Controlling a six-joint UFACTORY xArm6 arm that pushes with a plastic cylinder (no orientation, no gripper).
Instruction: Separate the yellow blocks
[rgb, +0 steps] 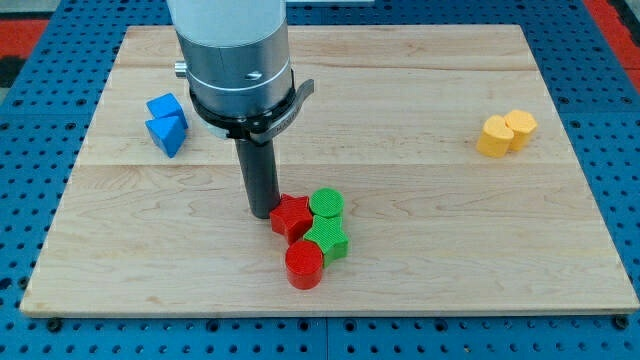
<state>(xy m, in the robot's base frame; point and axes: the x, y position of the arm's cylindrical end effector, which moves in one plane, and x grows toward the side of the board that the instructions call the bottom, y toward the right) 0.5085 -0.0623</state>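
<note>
Pincer none, only my tip beside red star (yellow blocks in contact)

Wooden surface carries two blue blocks, touching, near the view's left. Near centre bottom, one tight cluster: red star, green cylinder at its right, green star-like block below, red cylinder lowest.

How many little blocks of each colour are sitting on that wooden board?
Blue: 2, blue cube and blue wedge-like block
Yellow: 2, yellow hexagonal block and yellow heart
Red: 2, red star and red cylinder
Green: 2, green cylinder and green star
Total: 8
</note>
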